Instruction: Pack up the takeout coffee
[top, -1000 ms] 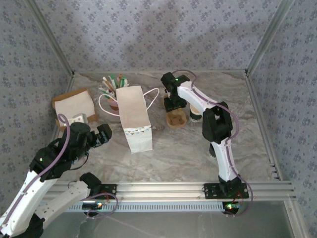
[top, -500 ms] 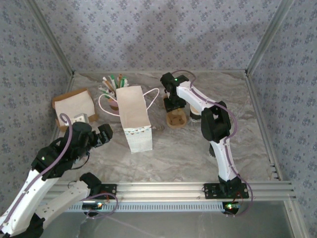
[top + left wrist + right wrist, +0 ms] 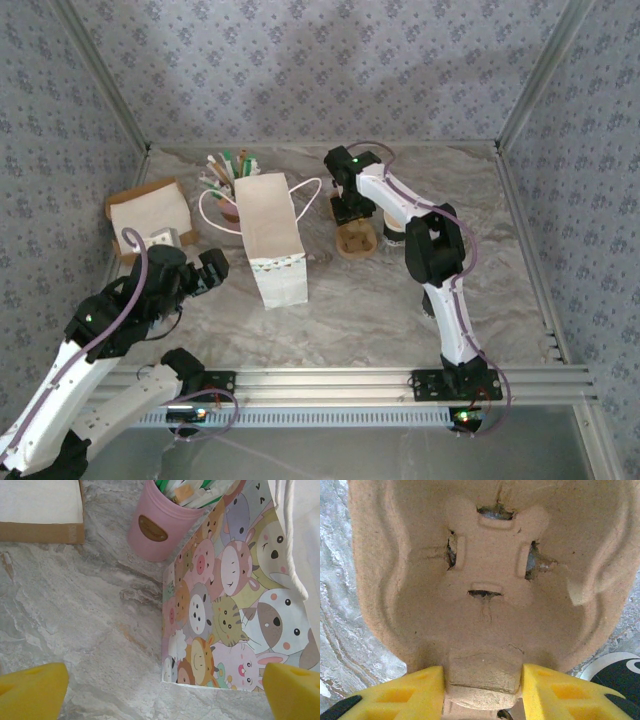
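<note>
While right gripper straddles pulp carrier tab, clamped or not unclear; tab could tear, slip; left gripper gaping.

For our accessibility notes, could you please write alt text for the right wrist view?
A brown moulded-pulp cup carrier seen close up, its near ridge pinched between two yellow jaws, on a marbled table; the edge of a black-and-white cup shows at lower right.
</note>
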You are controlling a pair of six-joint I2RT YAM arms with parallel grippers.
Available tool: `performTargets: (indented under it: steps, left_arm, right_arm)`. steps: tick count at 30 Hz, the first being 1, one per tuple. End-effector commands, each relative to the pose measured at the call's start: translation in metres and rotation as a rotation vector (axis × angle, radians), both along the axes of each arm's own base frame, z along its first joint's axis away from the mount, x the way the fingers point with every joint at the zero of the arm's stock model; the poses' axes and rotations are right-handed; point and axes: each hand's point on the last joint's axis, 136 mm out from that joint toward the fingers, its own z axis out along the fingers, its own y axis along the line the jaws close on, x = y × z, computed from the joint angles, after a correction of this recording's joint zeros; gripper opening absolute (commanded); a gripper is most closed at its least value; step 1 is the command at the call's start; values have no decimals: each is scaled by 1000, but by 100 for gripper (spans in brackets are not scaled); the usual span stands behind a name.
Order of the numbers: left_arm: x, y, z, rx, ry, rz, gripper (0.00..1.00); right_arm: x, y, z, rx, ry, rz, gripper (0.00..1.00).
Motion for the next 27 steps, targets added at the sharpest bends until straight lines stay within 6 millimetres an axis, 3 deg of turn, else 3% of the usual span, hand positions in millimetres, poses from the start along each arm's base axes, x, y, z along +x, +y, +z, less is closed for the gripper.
performTargets:
  steps: [1, 27]
  left_arm:
    - [4, -1, 2, 9, -18, 1, 100]
    - [9, -6, 1, 8, -15, -9, 99]
  right_arm:
    - [-1, -2, -4, -9, 28, -2, 44]
    - [-8, -3, 28, 31, -3, -16, 39]
